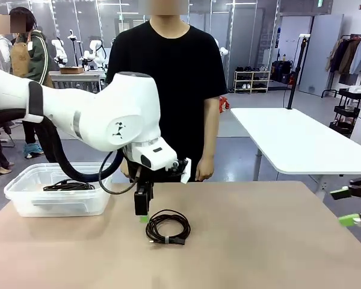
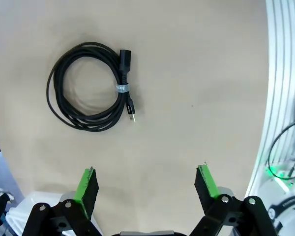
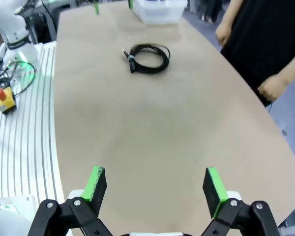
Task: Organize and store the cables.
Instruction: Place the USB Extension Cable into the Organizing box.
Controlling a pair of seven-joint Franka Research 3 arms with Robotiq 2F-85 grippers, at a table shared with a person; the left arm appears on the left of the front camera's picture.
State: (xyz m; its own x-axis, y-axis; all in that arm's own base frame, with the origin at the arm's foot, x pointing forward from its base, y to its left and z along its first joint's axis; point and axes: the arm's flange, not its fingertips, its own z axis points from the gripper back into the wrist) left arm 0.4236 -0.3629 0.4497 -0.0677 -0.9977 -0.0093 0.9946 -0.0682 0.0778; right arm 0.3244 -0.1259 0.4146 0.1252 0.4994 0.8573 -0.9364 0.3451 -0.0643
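Observation:
A coiled black cable (image 1: pixel 168 226) with a pale tie band lies on the tan table near its middle; it also appears in the left wrist view (image 2: pixel 90 86) and, farther off, in the right wrist view (image 3: pixel 148 57). Another coiled black cable (image 1: pixel 68 185) rests inside the clear plastic bin (image 1: pixel 24 201) at the table's left. My left gripper (image 1: pixel 142 208) hangs open well above the table, a little left of the loose coil, its green pads (image 2: pixel 86 185) apart with nothing between them. My right gripper (image 1: pixel 352 206) stands open at the table's right edge, empty.
A person in a black shirt (image 1: pixel 168 72) stands at the far side, hands (image 1: pixel 203 168) down at the table edge. A white table (image 1: pixel 301 141) stands behind on the right. A red stop button box (image 3: pixel 4 98) lies on the ribbed side rail.

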